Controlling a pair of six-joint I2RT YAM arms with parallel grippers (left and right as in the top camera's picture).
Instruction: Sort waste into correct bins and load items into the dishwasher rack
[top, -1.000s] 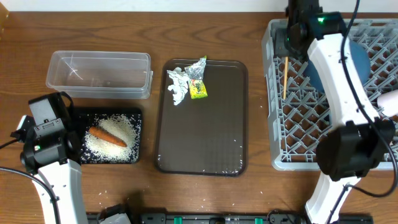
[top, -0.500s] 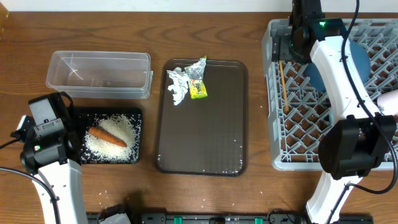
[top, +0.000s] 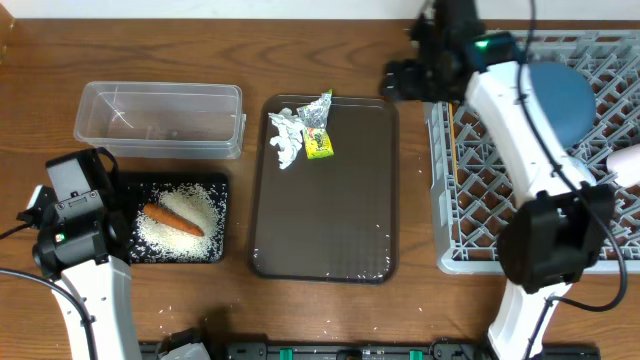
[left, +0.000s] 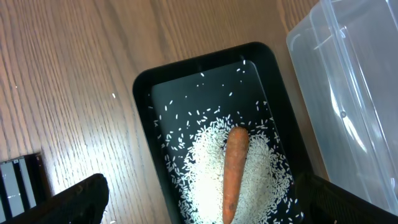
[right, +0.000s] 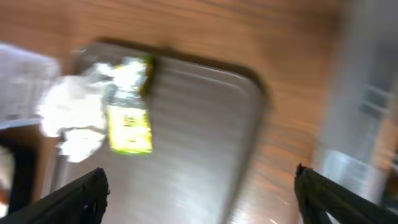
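Observation:
White rice (top: 195, 205) and an orange carrot (top: 172, 220) lie in the black tray (top: 222, 190). My left gripper (left: 208, 199) hovers open over that tray; the carrot (left: 235, 168) shows between its fingers, untouched. Crumpled paper (top: 286, 138) and the foil wrapper (top: 318, 125) lie at the far end of the brown tray (top: 325, 200). My right gripper (top: 397, 78) is open and empty, above that tray's far right corner beside the rack (top: 500, 210). The blurred right wrist view shows the wrapper (right: 129, 118) ahead. Chopsticks (top: 455, 140) and the blue bowl (top: 560, 100) sit in the rack.
The clear tub (top: 160, 118) stands behind the black tray, with nothing visible in it. A white cup (top: 628, 162) shows at the rack's right edge. A few rice grains lie on the table near the front left. My right arm spans the rack's left half.
The right gripper opened, let the chopsticks go in the rack, and swung left out over the brown tray's far right corner. The left arm has not moved.

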